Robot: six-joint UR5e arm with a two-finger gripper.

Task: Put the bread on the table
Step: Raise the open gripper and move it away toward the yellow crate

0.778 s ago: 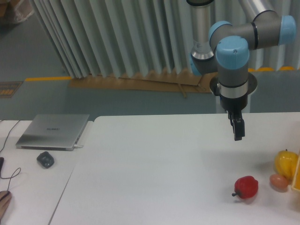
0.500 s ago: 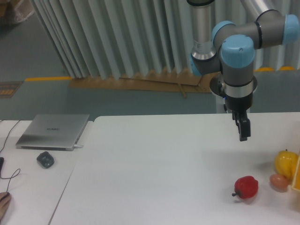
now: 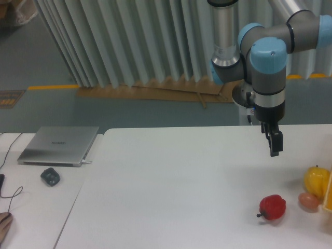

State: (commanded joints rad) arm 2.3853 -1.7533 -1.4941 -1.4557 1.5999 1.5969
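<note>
The end effector (image 3: 275, 145) is hanging above the right part of the white desk (image 3: 171, 181), pointing down, carrying nothing; its fingers are appearing as one dark shape, so I cannot tell how wide they are standing. The bread is not showing anywhere in this view. A red pepper (image 3: 273, 207) is lying near the desk's right front corner (stem pointing left), with a yellow fruit (image 3: 316, 179) and a small orange-pink fruit (image 3: 308, 201) sitting at the right edge.

Red pepper (image 3: 273, 207) and yellow fruit (image 3: 316, 180) crowd table's (image 3: 171, 197) right edge.
</note>
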